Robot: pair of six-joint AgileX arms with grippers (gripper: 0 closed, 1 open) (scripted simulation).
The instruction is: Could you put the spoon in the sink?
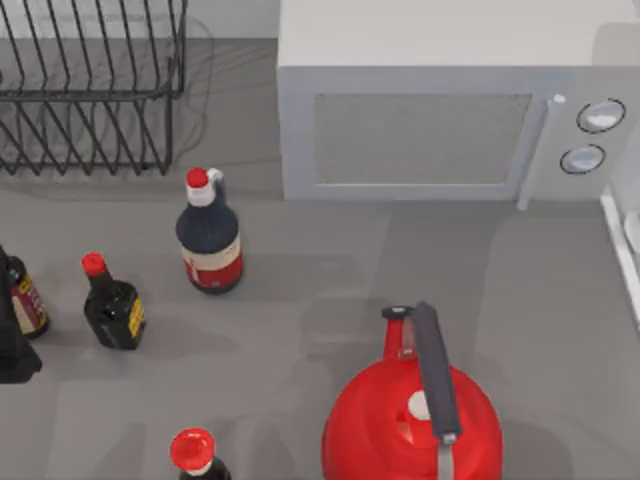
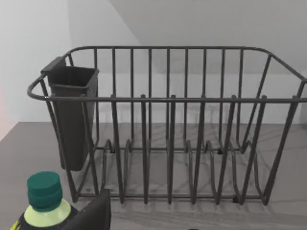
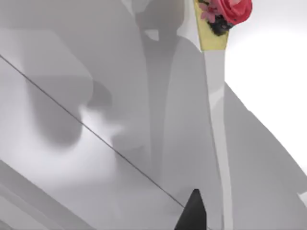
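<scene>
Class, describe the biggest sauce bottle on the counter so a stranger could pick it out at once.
Start at the white microwave at the back. Just in front of its left corner stands a dark bottle. Unlike the smaller dark bottles nearby, it is fat-bellied, with a white neck and a red-and-white label.

The overhead camera looks down at a slant on the grey table [image 1: 520, 290]. The left wrist camera sits low and level, close before the black wire dish rack [image 2: 168, 129], which the overhead view shares at its top-left corner [image 1: 90, 90]. The right wrist camera faces pale surfaces closely.
</scene>
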